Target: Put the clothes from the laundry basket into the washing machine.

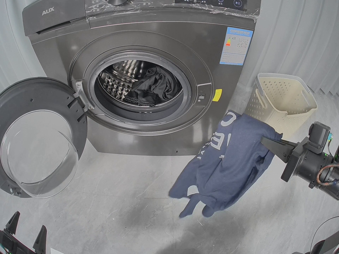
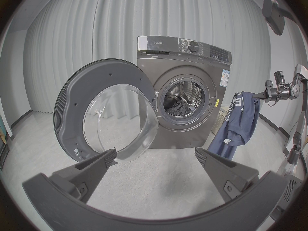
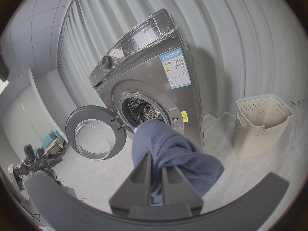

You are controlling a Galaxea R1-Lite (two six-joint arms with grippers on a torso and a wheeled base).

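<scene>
Two garments mark the moment. A dark garment (image 1: 155,87) lies bunched inside the steel drum (image 1: 120,83) of the grey front-loading washing machine (image 1: 197,43), which takes up the upper centre of the head view. A navy sweatshirt (image 1: 229,159) with pale lettering hangs right of centre, lower than the porthole and to its right. The right gripper (image 1: 265,140) comes in from the right edge with its fingers pressed together on the sweatshirt's upper fold (the right wrist view shows the two dark fingers side by side, blue cloth draped over their tips). The cloth trails down toward the grey floor (image 1: 120,201); whether its sleeves touch the floor cannot be told. A cream perforated laundry basket (image 1: 268,113) stands on the floor beside the machine's right flank, in the frame just above the hanging sweatshirt. The round door (image 1: 31,96) is swung wide open at the left edge, its clear bowl facing out. In the lower left corner sits the left gripper (image 1: 27,228), fingers spread wide, well apart from machine and clothes.
</scene>
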